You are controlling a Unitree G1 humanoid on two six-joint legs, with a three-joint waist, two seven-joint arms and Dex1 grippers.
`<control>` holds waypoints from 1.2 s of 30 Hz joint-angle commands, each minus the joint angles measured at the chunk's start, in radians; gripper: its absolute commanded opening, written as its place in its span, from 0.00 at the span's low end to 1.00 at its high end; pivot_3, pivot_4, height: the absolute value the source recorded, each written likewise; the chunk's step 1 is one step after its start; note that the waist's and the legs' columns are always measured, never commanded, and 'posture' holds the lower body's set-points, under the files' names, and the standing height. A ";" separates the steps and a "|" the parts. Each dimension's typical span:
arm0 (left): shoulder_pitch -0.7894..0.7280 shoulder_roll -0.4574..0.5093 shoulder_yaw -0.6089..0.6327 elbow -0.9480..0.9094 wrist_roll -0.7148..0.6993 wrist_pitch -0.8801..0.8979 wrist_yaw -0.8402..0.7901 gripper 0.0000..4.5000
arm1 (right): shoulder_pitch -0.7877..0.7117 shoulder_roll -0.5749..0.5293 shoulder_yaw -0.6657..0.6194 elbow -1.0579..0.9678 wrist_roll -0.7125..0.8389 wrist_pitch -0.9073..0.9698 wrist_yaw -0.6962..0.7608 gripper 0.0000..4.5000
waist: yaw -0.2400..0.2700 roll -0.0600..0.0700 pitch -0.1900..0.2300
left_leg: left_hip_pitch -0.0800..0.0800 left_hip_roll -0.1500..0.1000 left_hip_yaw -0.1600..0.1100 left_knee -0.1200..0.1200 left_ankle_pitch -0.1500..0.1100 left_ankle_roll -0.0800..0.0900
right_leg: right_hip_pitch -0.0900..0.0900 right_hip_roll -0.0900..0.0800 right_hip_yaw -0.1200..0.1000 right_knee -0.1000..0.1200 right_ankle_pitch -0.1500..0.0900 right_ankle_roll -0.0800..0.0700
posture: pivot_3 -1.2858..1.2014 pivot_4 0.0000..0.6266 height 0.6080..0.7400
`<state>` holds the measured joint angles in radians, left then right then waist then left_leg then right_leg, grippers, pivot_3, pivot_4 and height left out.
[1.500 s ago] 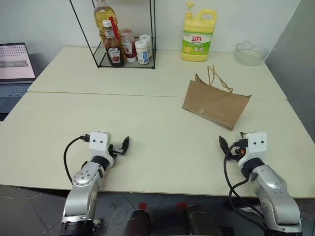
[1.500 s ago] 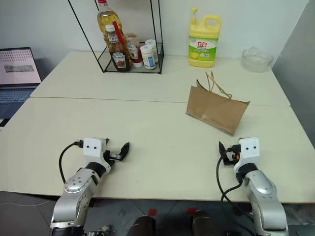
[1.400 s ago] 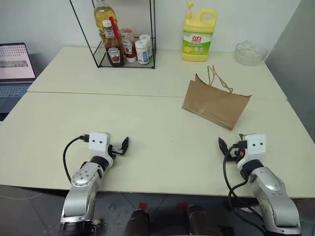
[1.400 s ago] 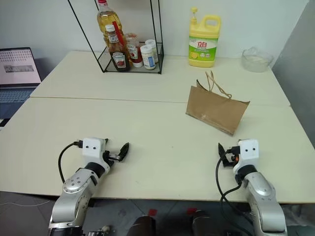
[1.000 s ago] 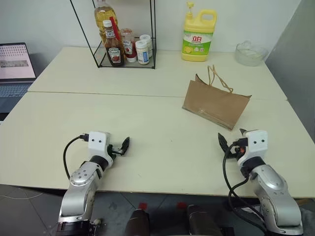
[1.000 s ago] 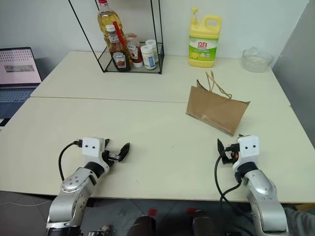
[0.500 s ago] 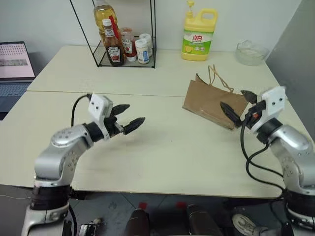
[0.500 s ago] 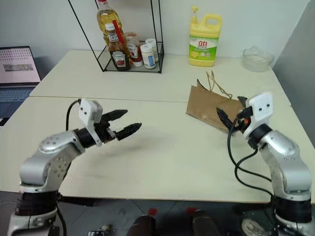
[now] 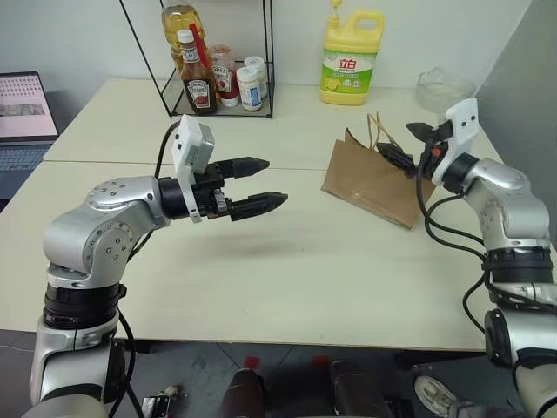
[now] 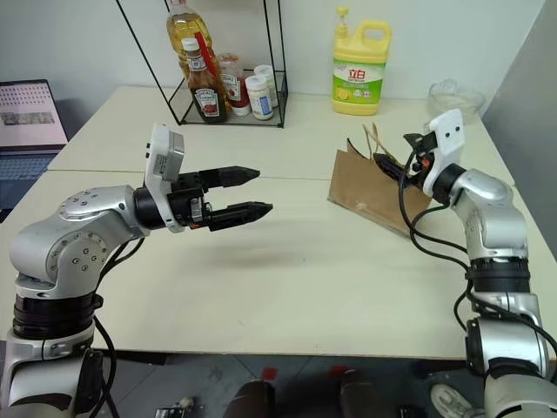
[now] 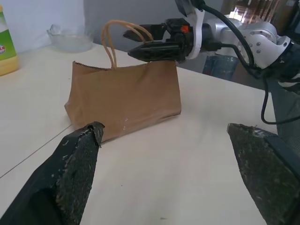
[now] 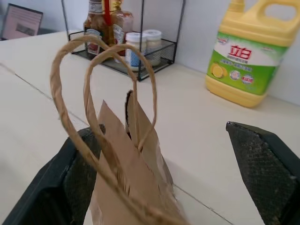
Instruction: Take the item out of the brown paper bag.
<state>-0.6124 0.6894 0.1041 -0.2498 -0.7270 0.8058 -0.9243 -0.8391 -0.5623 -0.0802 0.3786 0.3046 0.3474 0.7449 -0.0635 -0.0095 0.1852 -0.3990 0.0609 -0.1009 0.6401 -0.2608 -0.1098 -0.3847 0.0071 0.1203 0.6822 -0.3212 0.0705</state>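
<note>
The brown paper bag (image 9: pixel 374 185) stands on the cream table (image 9: pixel 287 270), right of the middle, its tan loop handles (image 12: pixel 101 89) upright. The item is hidden; nothing shows through the bag's narrow mouth. My right gripper (image 9: pixel 399 142) is open and level at the bag's top edge beside the handles, and the bag's top shows between its fingers (image 12: pixel 77 173) in the right wrist view. Whether they touch the paper I cannot tell. My left gripper (image 9: pixel 273 180) hovers open above the table's middle, pointing at the bag (image 11: pixel 124 96) from some way off, with nothing between its fingers.
A black wire rack (image 9: pixel 218 65) with sauce bottles and an oil bottle stands at the back left. A yellow detergent jug (image 9: pixel 351 57) and a glass bowl (image 9: pixel 442 87) stand behind the bag. A laptop (image 9: pixel 24 109) sits at the far left.
Both arms have lifted off the table's front edge. The left gripper swung up and rightward to mid-table. The right gripper went forward and up to the bag's handles.
</note>
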 commanded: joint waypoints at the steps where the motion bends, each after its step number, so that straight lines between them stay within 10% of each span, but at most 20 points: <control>1: 0.006 0.002 0.017 -0.048 -0.023 0.004 0.014 1.00 | -0.080 0.012 0.002 0.098 -0.005 -0.048 0.061 0.96 | -0.001 0.000 0.000 | 0.000 0.000 0.000 0.000 0.000 0.000 | 0.000 0.000 0.000 0.000 0.000 0.000 | 0.52 0.24 1.00; 15: 0.047 0.004 0.042 -0.079 -0.039 0.001 0.055 1.00 | -0.203 0.047 0.016 0.308 -0.033 -0.116 0.158 0.96 | -0.004 0.000 0.000 | 0.000 0.000 0.000 0.001 0.000 0.000 | 0.000 0.000 0.000 0.001 0.000 0.000 | 0.52 0.24 1.00; 23: 0.048 0.001 0.039 -0.079 -0.040 -0.003 0.063 1.00 | -0.274 0.055 0.013 0.462 -0.092 -0.220 0.141 0.47 | -0.009 0.001 0.001 | 0.000 0.000 0.000 0.001 0.001 -0.001 | 0.000 0.000 0.000 0.001 0.000 0.000 | 0.52 0.24 1.00; 32: 0.058 0.001 0.042 -0.089 -0.044 0.001 0.069 1.00 | -0.284 0.058 0.007 0.476 -0.087 -0.222 0.178 0.47 | -0.017 0.001 0.001 | 0.000 0.000 0.000 0.001 0.001 -0.002 | 0.000 0.000 0.000 0.002 0.000 0.000 | 0.52 0.24 1.00; 36: 0.053 0.001 0.042 -0.083 -0.041 -0.002 0.068 1.00 | -0.286 0.049 0.010 0.468 -0.092 -0.216 0.193 0.25 | -0.020 0.001 0.001 | 0.000 0.000 0.000 0.002 0.001 -0.002 | 0.000 0.000 0.000 0.003 0.000 0.000 | 0.52 0.24 1.00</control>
<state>-0.5507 0.6862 0.1200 -0.3070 -0.7491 0.8173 -0.8583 -1.0901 -0.5000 -0.0553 0.8722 0.2112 0.1402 0.9198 -0.0838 -0.0087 0.1859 -0.3988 0.0608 -0.1011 0.6419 -0.2598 -0.1115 -0.3847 0.0068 0.1201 0.6854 -0.3208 0.0702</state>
